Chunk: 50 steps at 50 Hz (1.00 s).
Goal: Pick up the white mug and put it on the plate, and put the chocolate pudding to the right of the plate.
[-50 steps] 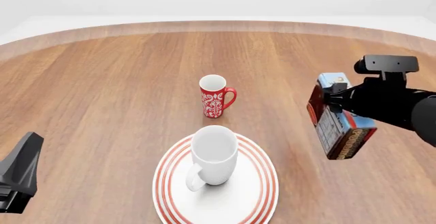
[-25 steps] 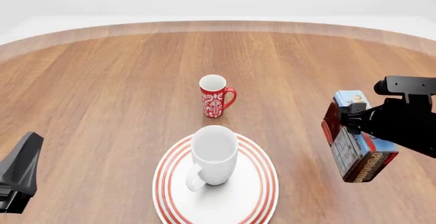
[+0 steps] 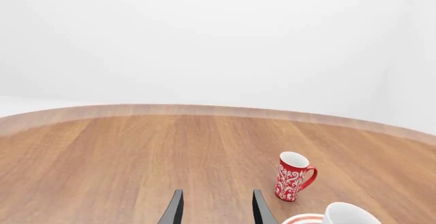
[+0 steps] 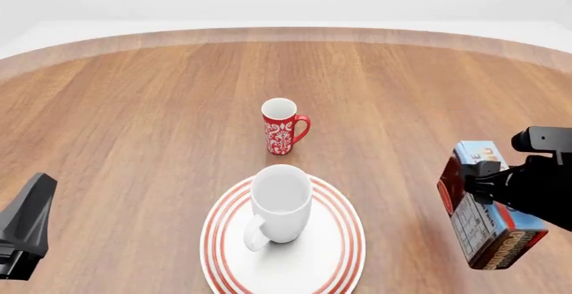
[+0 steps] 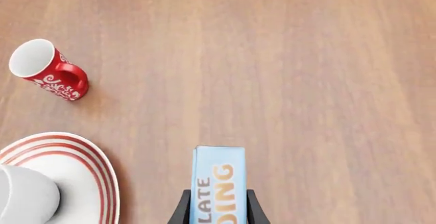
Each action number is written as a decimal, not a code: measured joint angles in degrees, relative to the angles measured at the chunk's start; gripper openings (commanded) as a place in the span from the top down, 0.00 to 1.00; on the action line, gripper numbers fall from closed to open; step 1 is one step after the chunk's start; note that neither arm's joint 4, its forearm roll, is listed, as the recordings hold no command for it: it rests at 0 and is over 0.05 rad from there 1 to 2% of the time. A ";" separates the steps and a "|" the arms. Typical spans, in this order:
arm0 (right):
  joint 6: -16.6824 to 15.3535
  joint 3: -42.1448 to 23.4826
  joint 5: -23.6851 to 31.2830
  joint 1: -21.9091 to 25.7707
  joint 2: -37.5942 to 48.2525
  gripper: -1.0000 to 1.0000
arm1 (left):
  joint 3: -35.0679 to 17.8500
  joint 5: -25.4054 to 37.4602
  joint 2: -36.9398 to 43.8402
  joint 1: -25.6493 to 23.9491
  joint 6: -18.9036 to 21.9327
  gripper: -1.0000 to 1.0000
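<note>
The white mug (image 4: pixel 281 203) stands upright on the red-ringed plate (image 4: pixel 219 240), handle toward the near left. My right gripper (image 4: pixel 478 177) is shut on the chocolate pudding (image 4: pixel 489 217) and holds it tilted to the right of the plate, apart from it. In the right wrist view the carton (image 5: pixel 218 178) sits between the fingers (image 5: pixel 253 211), beside the plate (image 5: pixel 95 165) and the mug (image 5: pixel 24 196). My left gripper (image 3: pixel 216 211) is open and empty. The left arm (image 4: pixel 25 227) is at the near left edge.
A slim red mug with white pattern (image 4: pixel 281 128) stands upright behind the plate, near the table's middle; it also shows in the left wrist view (image 3: pixel 293 175) and the right wrist view (image 5: pixel 48 68). The wooden table's curved far edge (image 4: pixel 286 33) runs across the back.
My right gripper has carried the chocolate pudding nearer and lower, to the right of the plate. The left arm, both mugs and the plate have not moved.
</note>
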 measured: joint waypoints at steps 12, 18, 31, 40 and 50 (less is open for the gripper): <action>-0.64 1.69 2.40 -0.97 -3.47 1.00 | 0.03 -0.04 0.00 -0.04 0.10 0.00; -0.89 2.73 2.88 -1.36 -4.53 1.00 | 0.05 -0.09 0.00 -0.08 0.16 0.00; -1.47 4.75 3.36 -2.16 -6.02 1.00 | 0.08 -0.16 0.00 -0.19 0.32 0.00; -1.70 6.17 3.20 -2.57 -6.54 1.00 | 0.04 -0.18 0.00 -0.26 0.42 0.00; -1.93 7.69 2.26 -2.97 -6.32 1.00 | 0.00 -0.16 0.00 -0.29 0.48 0.00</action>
